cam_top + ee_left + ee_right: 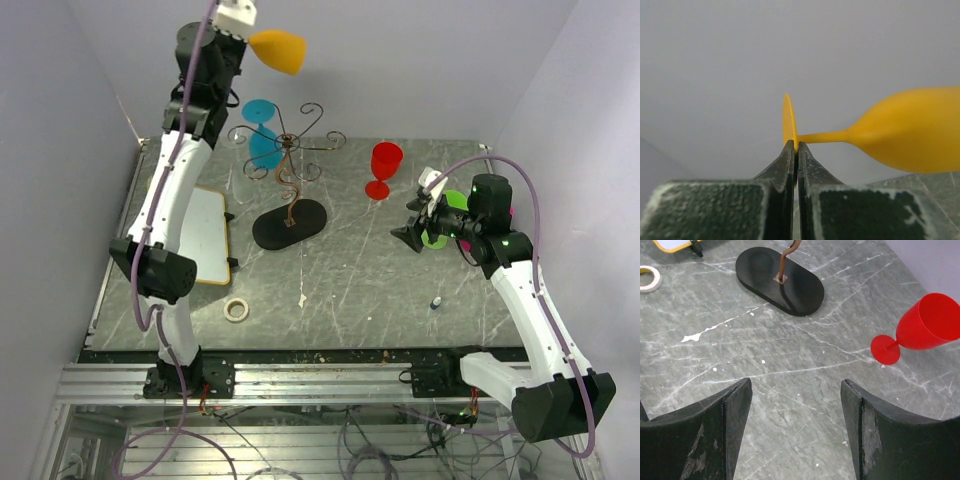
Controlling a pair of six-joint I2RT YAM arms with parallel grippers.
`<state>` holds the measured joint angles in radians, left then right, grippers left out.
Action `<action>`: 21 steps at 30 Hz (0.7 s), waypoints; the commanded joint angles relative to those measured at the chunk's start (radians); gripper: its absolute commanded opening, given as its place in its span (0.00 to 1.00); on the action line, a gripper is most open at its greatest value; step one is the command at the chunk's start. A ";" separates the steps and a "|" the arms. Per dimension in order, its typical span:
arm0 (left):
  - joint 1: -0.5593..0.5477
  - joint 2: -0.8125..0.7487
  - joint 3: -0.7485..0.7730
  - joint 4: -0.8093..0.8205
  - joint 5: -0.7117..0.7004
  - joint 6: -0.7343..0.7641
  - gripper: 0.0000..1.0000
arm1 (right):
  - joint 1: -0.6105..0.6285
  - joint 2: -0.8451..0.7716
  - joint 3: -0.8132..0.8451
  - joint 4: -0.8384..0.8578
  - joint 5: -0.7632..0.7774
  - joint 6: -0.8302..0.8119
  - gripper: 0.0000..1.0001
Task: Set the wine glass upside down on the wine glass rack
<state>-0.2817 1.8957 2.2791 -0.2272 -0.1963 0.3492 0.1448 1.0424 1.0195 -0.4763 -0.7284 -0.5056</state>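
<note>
Clamping the round foot (789, 120) of the orange wine glass (912, 131), the left pincer (796, 146) has its jaws all but together, with only the thin disc pinched between their tips. The glass lies on its side in that grip, stem level and bowl pointing off to the right in the wrist view. From above, it is held high over the back left of the table (350, 290), near the rear wall, above and a little behind the rack (290, 185), not on it.

The rack stands on its black oval base (780, 282) about mid-table, curled arms spread at the top. A blue glass (264, 146) sits at the arm on the left. It looks to be hanging there, though how it is hooked is hard to tell. A clear glass hangs at another curl on the left; the curls on the right look free.

The right pincer (796, 390) hangs well above the table, jaws wide apart and nothing between them. A red glass (927, 322) stands upright beyond it, well apart from the rack.

I judge the pick-up done and the carry well along. What is left is to turn the glass bowl-down, slide its stem into a free curl so the foot rests on the wire, then let go.
</note>
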 commanded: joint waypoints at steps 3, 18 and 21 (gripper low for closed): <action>-0.114 0.067 0.046 0.114 -0.077 0.308 0.07 | -0.007 -0.003 -0.013 0.005 -0.042 -0.026 0.71; -0.247 0.145 -0.044 0.144 -0.136 0.685 0.07 | -0.015 0.010 -0.013 -0.011 -0.062 -0.048 0.71; -0.257 0.132 -0.066 0.109 -0.118 0.716 0.07 | -0.015 0.012 -0.013 -0.019 -0.065 -0.057 0.71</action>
<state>-0.5278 2.0682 2.2364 -0.1280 -0.3286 0.9894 0.1364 1.0500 1.0195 -0.4847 -0.7757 -0.5396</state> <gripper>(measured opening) 0.084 0.712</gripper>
